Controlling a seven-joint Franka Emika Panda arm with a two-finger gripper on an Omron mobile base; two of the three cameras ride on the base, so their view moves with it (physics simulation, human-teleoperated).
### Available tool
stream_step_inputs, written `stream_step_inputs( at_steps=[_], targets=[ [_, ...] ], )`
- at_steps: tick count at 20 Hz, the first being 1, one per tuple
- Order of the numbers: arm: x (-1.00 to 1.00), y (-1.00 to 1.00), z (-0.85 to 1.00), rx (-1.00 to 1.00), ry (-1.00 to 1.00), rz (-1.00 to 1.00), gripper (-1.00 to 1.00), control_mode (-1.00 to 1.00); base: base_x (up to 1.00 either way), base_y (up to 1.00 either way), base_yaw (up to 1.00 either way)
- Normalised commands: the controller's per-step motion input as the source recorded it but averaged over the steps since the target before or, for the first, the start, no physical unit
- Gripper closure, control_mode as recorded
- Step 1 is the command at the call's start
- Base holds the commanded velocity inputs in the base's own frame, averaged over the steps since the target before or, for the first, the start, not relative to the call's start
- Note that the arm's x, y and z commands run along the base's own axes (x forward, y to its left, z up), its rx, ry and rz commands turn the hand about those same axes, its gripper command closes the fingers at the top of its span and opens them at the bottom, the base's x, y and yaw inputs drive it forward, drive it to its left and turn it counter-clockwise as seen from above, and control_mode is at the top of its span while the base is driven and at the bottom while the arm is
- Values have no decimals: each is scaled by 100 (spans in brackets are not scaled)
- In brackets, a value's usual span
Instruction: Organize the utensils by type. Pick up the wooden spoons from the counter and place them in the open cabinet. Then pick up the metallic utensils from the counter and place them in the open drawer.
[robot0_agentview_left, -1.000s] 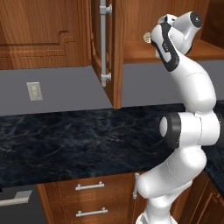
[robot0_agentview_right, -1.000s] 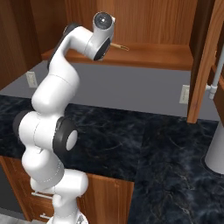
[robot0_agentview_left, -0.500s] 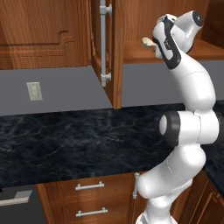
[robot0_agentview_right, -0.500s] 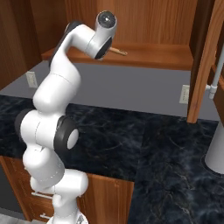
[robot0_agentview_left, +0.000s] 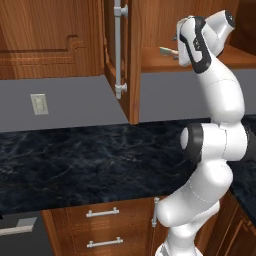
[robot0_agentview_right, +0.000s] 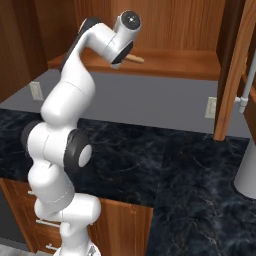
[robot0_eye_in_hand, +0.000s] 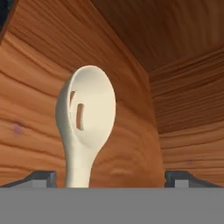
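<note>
A pale wooden spoon (robot0_eye_in_hand: 87, 113) with a slotted bowl is in the air above the shelf of the open cabinet (robot0_agentview_left: 235, 57), its handle pointing back at my hand. My gripper (robot0_eye_in_hand: 111, 178) is open: its two dark fingertips (robot0_eye_in_hand: 41, 177) stand wide apart on either side of the handle, clear of it. From the left base view the spoon (robot0_agentview_left: 167, 50) is above the shelf, just left of my gripper (robot0_agentview_left: 179, 44). From the right, its handle (robot0_agentview_right: 134, 59) sticks out past my raised hand. The metallic utensils are out of view.
The cabinet's open door (robot0_agentview_left: 120, 50) with its long grey handle hangs left of the shelf. Below runs the dark marble counter (robot0_agentview_left: 75, 160), with shut drawers (robot0_agentview_left: 102, 212) under it. A grey cylinder (robot0_agentview_right: 247, 170) stands on the counter's right end.
My jaws have gone from nearly shut on the spoon to wide open, letting it go above the shelf. The hand has drawn back slightly.
</note>
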Motion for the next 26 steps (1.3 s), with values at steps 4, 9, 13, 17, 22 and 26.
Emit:
stream_step_inputs(
  at_steps=[4, 9, 13, 17, 22, 26],
  targets=[
    [-3, 0, -15, 0, 5, 15, -100, -100, 0, 0, 0],
    [2, 0, -1, 0, 5, 14, -100, -100, 0, 0, 0],
    [0, 0, 0, 0, 0, 6, -100, -100, 0, 0, 0],
    [0, 0, 0, 0, 0, 3, -100, -100, 0, 0, 0],
    [-14, 0, 0, 0, 0, 2, -100, -100, 0, 0, 0],
    [-67, 9, -1, 0, -10, 0, -100, -100, 0, 0, 0]
  ],
)
